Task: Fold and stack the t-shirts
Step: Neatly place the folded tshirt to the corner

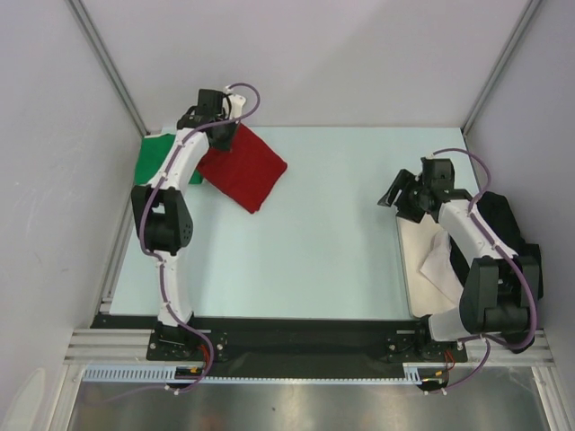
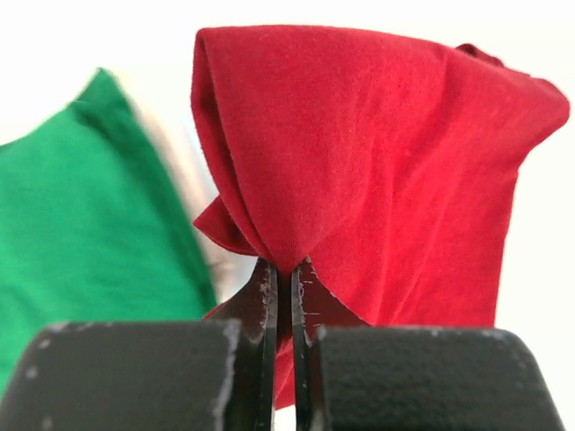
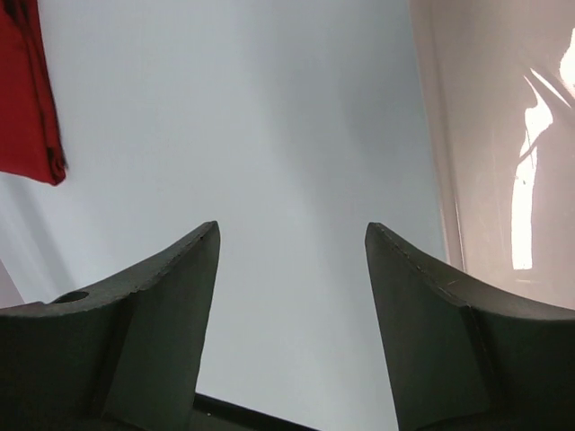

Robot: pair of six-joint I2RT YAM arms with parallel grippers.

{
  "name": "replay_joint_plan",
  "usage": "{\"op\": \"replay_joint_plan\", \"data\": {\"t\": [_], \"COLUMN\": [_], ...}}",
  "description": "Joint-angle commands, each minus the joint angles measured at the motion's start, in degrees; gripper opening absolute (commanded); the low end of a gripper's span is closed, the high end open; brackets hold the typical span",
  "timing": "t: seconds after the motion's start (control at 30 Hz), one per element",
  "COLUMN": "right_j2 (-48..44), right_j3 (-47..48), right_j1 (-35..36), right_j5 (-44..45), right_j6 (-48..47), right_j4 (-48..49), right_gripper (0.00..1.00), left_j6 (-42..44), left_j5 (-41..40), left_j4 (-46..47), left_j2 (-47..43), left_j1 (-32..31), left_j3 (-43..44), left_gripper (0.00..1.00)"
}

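A deep red t-shirt (image 1: 244,166), folded into a rough square, lies at the far left of the table, one corner lifted. My left gripper (image 1: 222,127) is shut on that corner; in the left wrist view the gripper (image 2: 286,269) pinches a bunched fold of the red t-shirt (image 2: 377,162). A bright green t-shirt (image 1: 160,160) lies folded just left of it, partly under my left arm, and shows in the left wrist view (image 2: 81,224). My right gripper (image 1: 396,197) is open and empty above the table at the right (image 3: 292,235). The red t-shirt's edge (image 3: 31,108) shows far left there.
A flat cream board (image 1: 431,260) lies at the right under my right arm, with a black garment (image 1: 505,224) beyond it near the right wall. White walls and metal posts close the back and sides. The pale table surface (image 1: 332,233) lies between the arms.
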Motion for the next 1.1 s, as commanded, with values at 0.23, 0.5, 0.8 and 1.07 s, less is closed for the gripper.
{"op": "replay_joint_plan", "data": {"t": [0.23, 0.5, 0.8, 1.07], "right_j2": [-3.93, -5.07, -5.42, -5.95], "right_j3": [-0.89, -2.21, -2.65, -2.65], "right_j1": [-0.97, -0.97, -0.97, -0.97], "right_j5": [2.95, 3.3, 3.92, 4.62], "right_j6": [-2.61, -2.17, -2.26, -2.52], "right_j4": [-1.4, -1.39, -1.75, -2.19], "right_gripper": [0.71, 0.71, 0.71, 0.71], "left_j6": [11.25, 12.49, 11.88, 9.16], "left_j5": [-19.35, -21.03, -18.57, -14.8], "left_j4": [-0.16, 0.81, 3.7, 4.24], "left_j2": [3.53, 4.33, 0.11, -1.47], "left_j1": [0.2, 2.57, 6.79, 11.27], "left_j3": [12.07, 15.94, 15.42, 14.89], "left_gripper": [0.0, 0.0, 0.0, 0.0]}}
